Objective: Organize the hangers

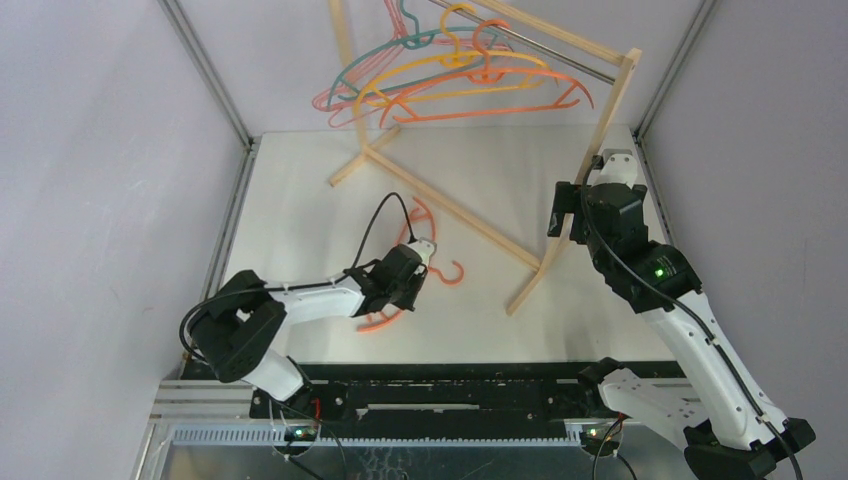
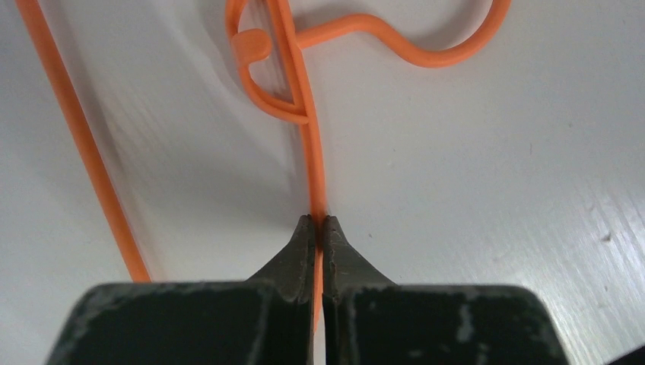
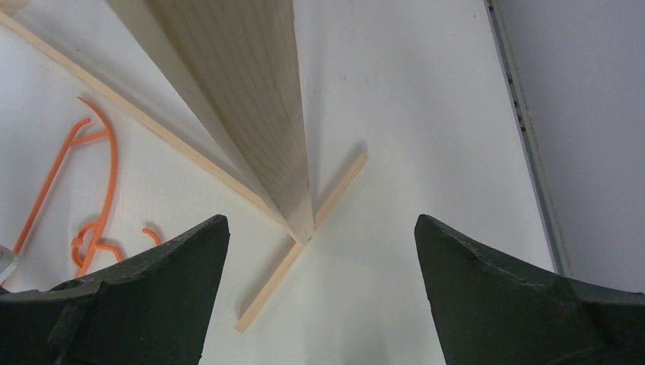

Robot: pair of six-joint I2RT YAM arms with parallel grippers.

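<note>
No readable writing or labels anywhere. Left end effector (image 2: 320, 222) pressed together, pinching the thin wire of an orange hanger (image 2: 312, 163) lying flat on the white counter (image 2: 494, 190); only left wrist cam shows the pinch, w/ hook loop just ahead. Right end effector (image 3: 319, 251) spread wide, holding nothing, above the wooden rack (image 3: 251, 99) foot. Top cam alone shows teal, yellow, orange, pink hung hangers (image 1: 450, 75) on the rack rod.
</note>
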